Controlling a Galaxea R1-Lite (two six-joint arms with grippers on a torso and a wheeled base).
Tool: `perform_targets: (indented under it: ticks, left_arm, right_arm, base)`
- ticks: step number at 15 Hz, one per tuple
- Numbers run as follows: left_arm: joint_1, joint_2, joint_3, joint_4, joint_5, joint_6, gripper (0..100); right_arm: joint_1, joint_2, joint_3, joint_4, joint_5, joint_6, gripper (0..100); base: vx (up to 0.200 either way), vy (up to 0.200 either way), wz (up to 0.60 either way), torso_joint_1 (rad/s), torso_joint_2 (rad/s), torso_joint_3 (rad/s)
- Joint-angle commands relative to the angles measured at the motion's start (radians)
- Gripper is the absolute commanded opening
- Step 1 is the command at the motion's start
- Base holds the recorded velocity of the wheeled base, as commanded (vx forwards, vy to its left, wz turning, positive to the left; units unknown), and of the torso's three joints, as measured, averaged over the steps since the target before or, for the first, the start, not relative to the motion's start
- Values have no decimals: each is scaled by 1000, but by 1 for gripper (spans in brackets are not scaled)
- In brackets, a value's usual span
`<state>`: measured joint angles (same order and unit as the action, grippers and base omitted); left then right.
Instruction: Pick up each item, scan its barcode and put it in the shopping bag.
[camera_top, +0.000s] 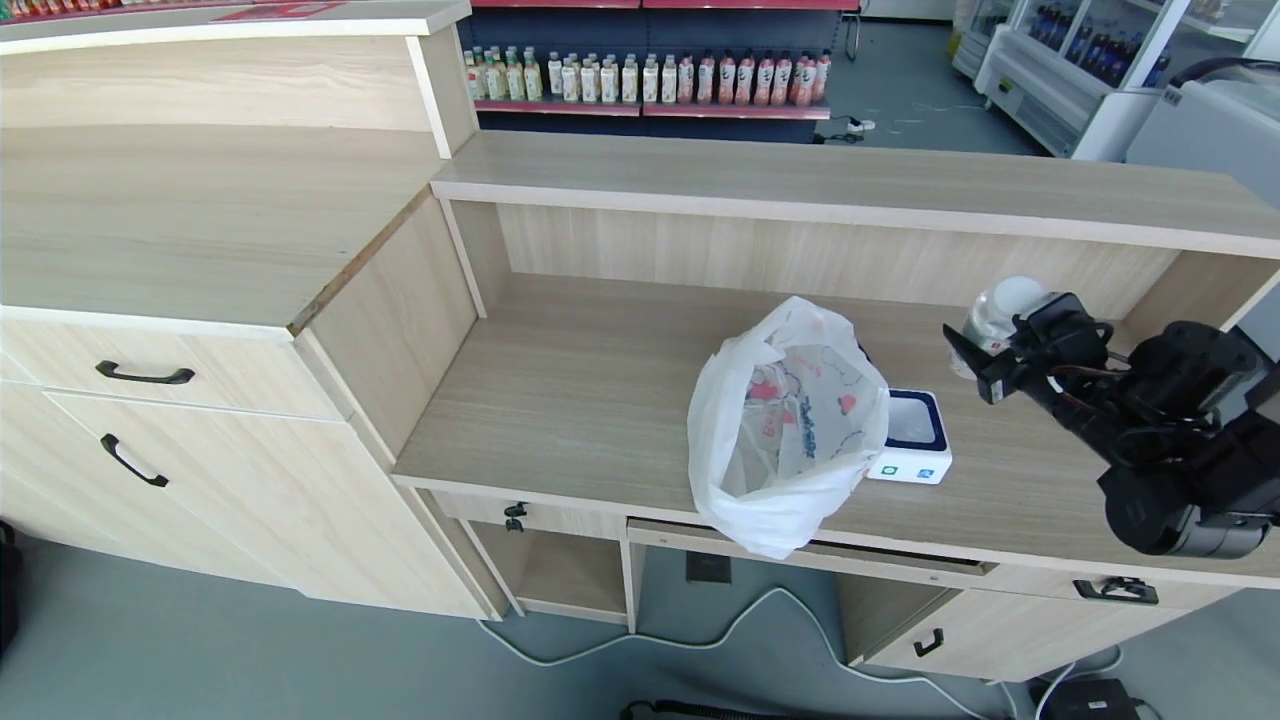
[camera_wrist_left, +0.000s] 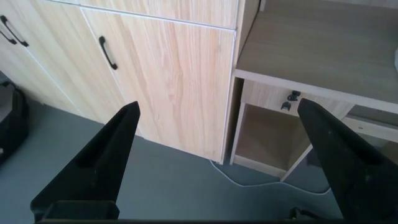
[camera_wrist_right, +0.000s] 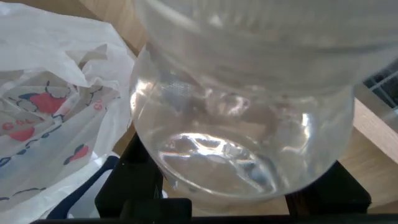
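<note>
Pinching the bottle (camera_top: 1005, 300) in the right tool (camera_top: 975, 365), we should face its barcode to the scanner (camera_top: 912, 440) at the bench's (camera_top: 580, 400) front; left tool (camera_wrist_left: 217, 106) spread

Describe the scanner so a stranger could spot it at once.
On the wooden counter's lower shelf, a white shopping bag stands at the front edge. Just to its right sits the scanner: a small white box with a dark blue-framed window on top.
</note>
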<state>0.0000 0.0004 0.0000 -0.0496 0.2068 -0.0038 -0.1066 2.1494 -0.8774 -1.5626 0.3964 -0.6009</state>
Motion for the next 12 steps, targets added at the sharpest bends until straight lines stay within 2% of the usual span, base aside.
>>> perform_targets:
  ticks: [1, 4, 5, 7, 12]
  left_arm:
    - [0, 0, 0, -1, 0, -1, 100]
    - [0, 0, 0, -1, 0, -1, 100]
    - [0, 0, 0, -1, 0, -1, 100]
    - [0, 0, 0, -1, 0, -1, 100]
    - [0, 0, 0, -1, 0, -1, 100]
  right_arm:
    - [38, 73, -69, -8, 13, 6, 0]
    - [44, 93, -81, -8, 50, 4, 0]
    - [42, 118, -89, -8, 107, 1, 0]
    - [39, 142, -115, -8, 156, -8, 0]
    - [30, 168, -137, -8, 245, -85, 0]
  base:
    - [0, 0, 0, 0, 0, 0]
    - [0, 0, 0, 0, 0, 0]
    - [0, 0, 0, 0, 0, 0]
    - [0, 0, 0, 0, 0, 0]
    - [0, 0, 0, 0, 0, 0]
